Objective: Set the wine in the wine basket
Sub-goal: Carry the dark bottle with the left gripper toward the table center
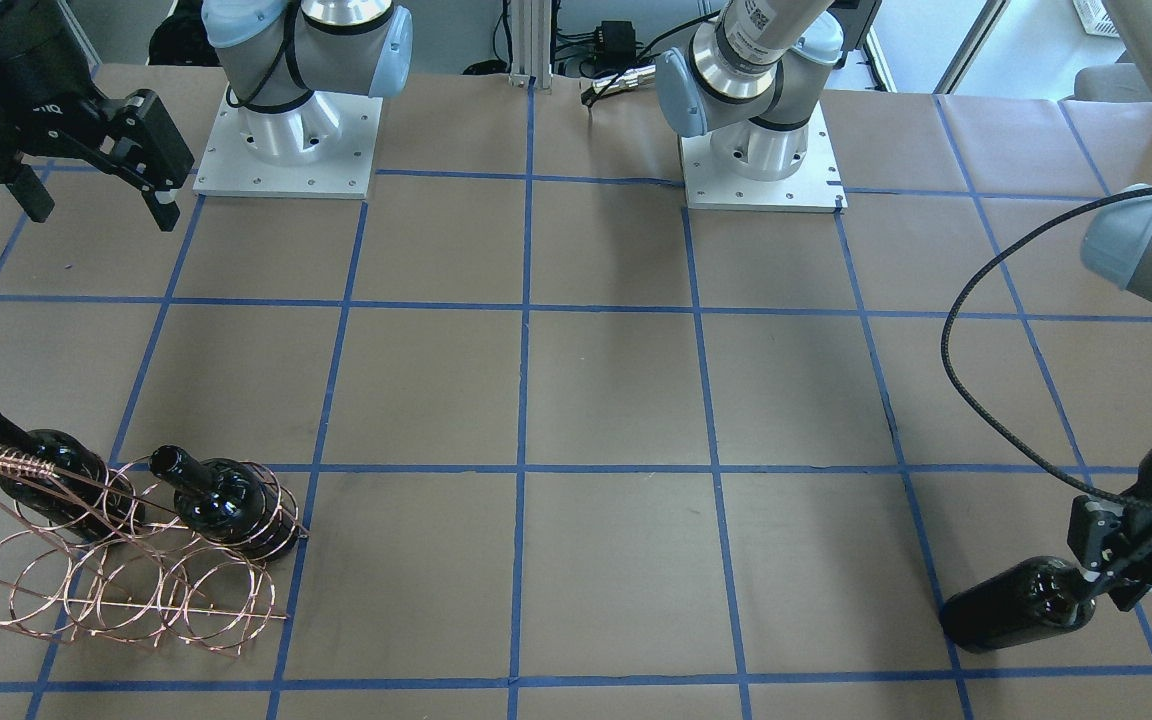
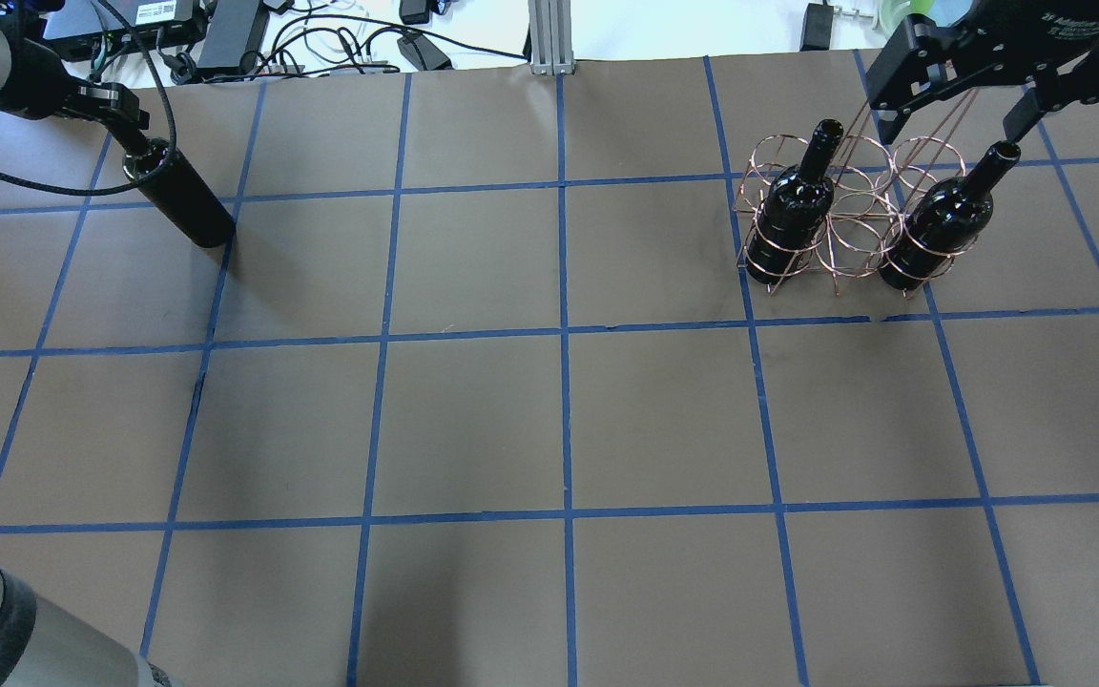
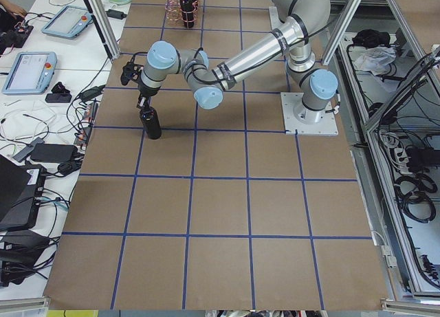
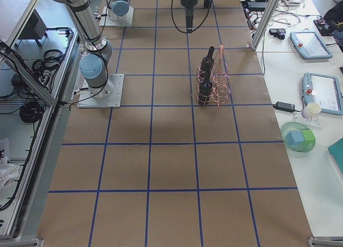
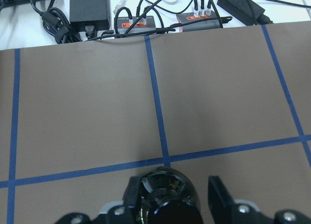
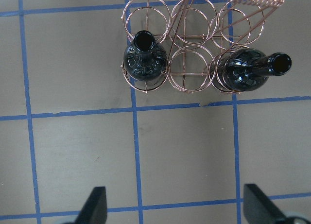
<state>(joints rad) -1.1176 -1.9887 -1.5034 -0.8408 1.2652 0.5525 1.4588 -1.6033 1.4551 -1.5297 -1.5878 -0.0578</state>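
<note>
Far out on the robot's left, toward the operators' side of the table (image 2: pixel 473 420), the wine (image 2: pixel 182 200) stands upright, seemingly on its base, well apart from the basket (image 2: pixel 850 205). The left gripper (image 2: pixel 134 141) is around its neck, fingers (image 5: pixel 130 197) closing in from both sides. The grip still looks to be closing, and the bottle is not yet lifted as far as I can tell. A neck hold makes sense: it keeps the bottle vertical for lowering base-first into a ring. The basket sits on the robot's right. Two bottles (image 6: pixel 144 59) fill the outer rings of the row nearer the robot, and the middle ring between them is free, likely the target. The left arm is stretched long and low, wrist pointing down over the bottle. The right gripper (image 2: pixel 950 105) hangs above the basket, spread wide and holding nothing, probably parked or ready to steady the wire.
</note>
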